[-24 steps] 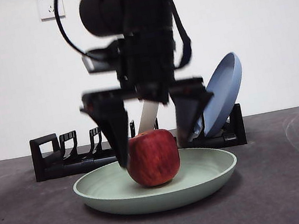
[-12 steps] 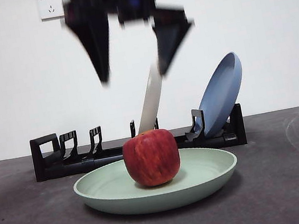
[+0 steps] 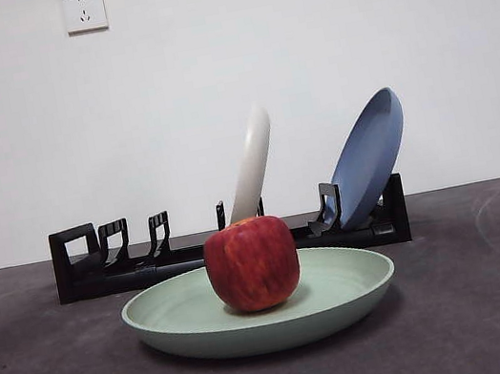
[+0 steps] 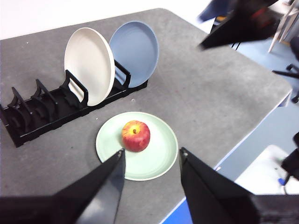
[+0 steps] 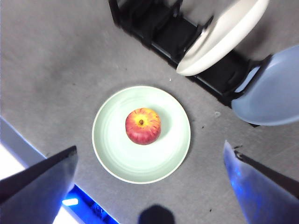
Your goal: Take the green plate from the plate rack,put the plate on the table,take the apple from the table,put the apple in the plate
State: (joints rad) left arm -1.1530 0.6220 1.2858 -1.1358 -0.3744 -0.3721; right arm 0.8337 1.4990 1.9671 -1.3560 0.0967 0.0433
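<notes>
the front view shows neither arm, so both are told from the wrist views only, and each wrist picture cuts its own jaws off at the picture's edge. the left gripper (image 4: 151, 161) hangs high above the surface (image 4: 224, 93) with its jaws released and nothing between them; the green plate (image 4: 159, 163) lies well below it, and the apple (image 4: 136, 136) shows just beyond the gap between the jaw tips. the right gripper (image 5: 149, 161) also hangs high, its jaws spread very wide and empty, blurred and blue-tinged at their edges, with the whole plate and apple showing between them far beneath. a dark blurred shape at the top right of the left wrist view is hard to make out. the apple sits upright near the middle of the green plate, deep red with yellowish streaks and an orange-yellow top around the stem hollow; the plate is pale sage green, matte, shallow with a raised rim, flat on the surface, with bare surface open on all sides of it and the surface's edge near it on the side away from the rack. beyond the plate, apart from it, the plate rack (image 3: 109, 265) holds a cream-white plate (image 3: 255, 162) and a blue plate (image 3: 371, 156), both leaning, their lower edges hidden in the slots.
</notes>
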